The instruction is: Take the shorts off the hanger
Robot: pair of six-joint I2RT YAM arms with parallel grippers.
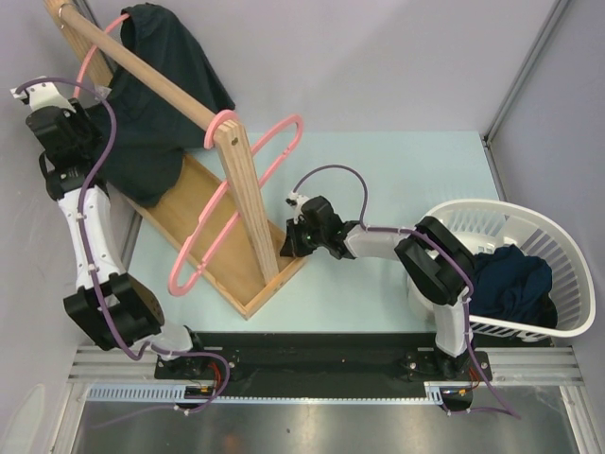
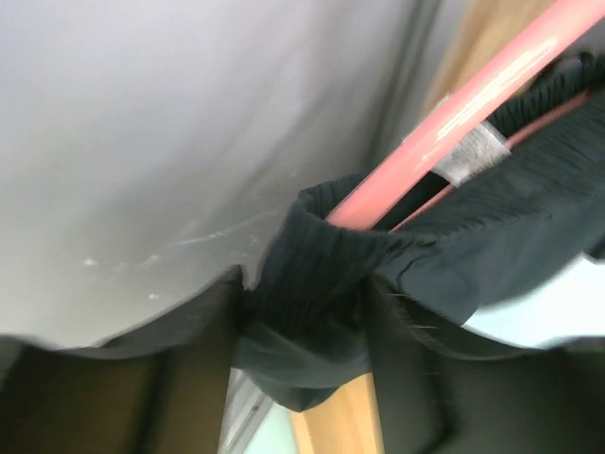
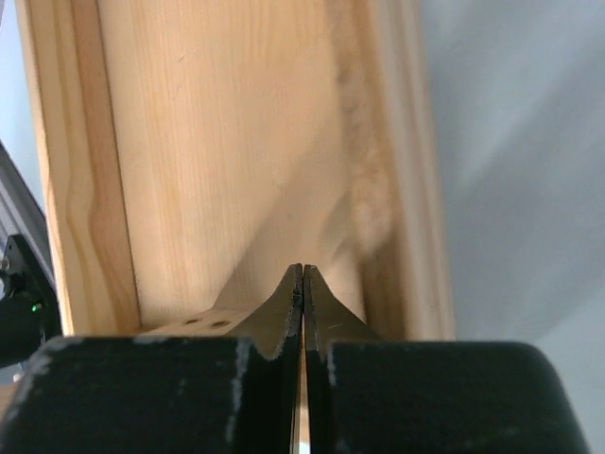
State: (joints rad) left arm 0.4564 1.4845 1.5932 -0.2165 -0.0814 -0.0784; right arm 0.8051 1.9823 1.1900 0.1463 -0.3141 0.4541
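The left gripper [image 1: 93,130] is up at the far left end of the rack [image 1: 248,203], right against the green shorts [image 1: 156,85]. These shorts hang on a pink hanger [image 2: 473,113]. In the left wrist view their ribbed waistband bunches just ahead of the jaws, and a fold drops down between the two blurred fingers. I cannot tell whether the fingers pinch that fold or merely stand either side of it. Above the jaws and to their right, a small white label [image 2: 470,151] sits on the waistband where the hanger crosses it (too blurred to read any writing).

The right gripper [image 3: 302,274] is clenched on nothing. Its two tips meet edge to edge, with pale wood of the rack directly ahead and seemingly touching them.

The navy shorts [image 1: 510,284] lie crumpled in the white basket [image 1: 567,246], well behind the right jaws, beside that arm's base. One bare pink hanger hangs on the rack between the grippers.
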